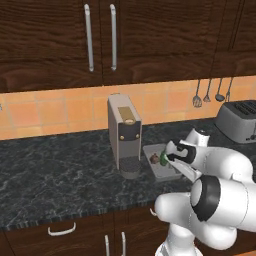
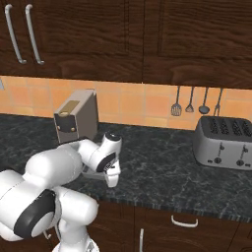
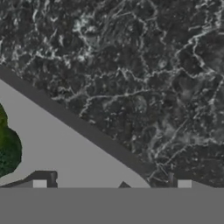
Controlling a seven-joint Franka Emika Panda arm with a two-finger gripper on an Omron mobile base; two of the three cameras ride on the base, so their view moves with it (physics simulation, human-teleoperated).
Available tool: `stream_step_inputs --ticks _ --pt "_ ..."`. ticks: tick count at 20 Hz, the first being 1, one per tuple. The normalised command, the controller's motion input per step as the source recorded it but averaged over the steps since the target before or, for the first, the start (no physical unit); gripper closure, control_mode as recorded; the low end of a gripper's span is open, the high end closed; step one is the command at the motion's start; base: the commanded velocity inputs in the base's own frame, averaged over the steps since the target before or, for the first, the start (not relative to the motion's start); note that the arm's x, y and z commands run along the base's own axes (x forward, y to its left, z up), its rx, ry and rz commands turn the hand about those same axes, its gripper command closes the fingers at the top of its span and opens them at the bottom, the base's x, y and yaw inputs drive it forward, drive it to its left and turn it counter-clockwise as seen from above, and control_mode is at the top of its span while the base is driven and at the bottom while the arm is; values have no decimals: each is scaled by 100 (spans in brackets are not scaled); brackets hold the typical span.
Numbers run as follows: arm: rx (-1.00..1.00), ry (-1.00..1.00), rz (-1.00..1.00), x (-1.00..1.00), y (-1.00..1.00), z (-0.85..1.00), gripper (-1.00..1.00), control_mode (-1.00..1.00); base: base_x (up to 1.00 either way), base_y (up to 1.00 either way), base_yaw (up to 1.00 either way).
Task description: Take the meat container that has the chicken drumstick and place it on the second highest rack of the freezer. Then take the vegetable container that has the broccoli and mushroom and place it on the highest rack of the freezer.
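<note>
A shallow grey vegetable container lies on the dark counter just right of the coffee machine. It holds the small brown mushroom and the green broccoli, which my hand partly covers. In the hand view the broccoli sits at the left edge on the container floor. My gripper is open and low over the container's rim. One fingertip is over the container floor, the other over the counter outside. The chicken drumstick and the freezer are out of view.
A tan coffee machine stands close to the left of the container. A silver toaster sits at the right of the counter, with utensils hanging on the tiled wall. Dark cabinets hang overhead.
</note>
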Motion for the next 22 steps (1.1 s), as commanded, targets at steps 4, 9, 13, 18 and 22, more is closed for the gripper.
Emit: stream_step_inputs --ticks 4,9,13,18,22 --pt "0 6 0 25 6 -22 100 -100 0 0 0" --pt "0 0 0 4 1 -1 100 -100 0 0 0" --pt "0 0 0 0 0 0 100 -100 0 0 0" --pt "0 0 -5 -13 0 2 100 -100 0 0 0" --pt "0 0 -21 -56 0 20 100 -100 0 0 0"
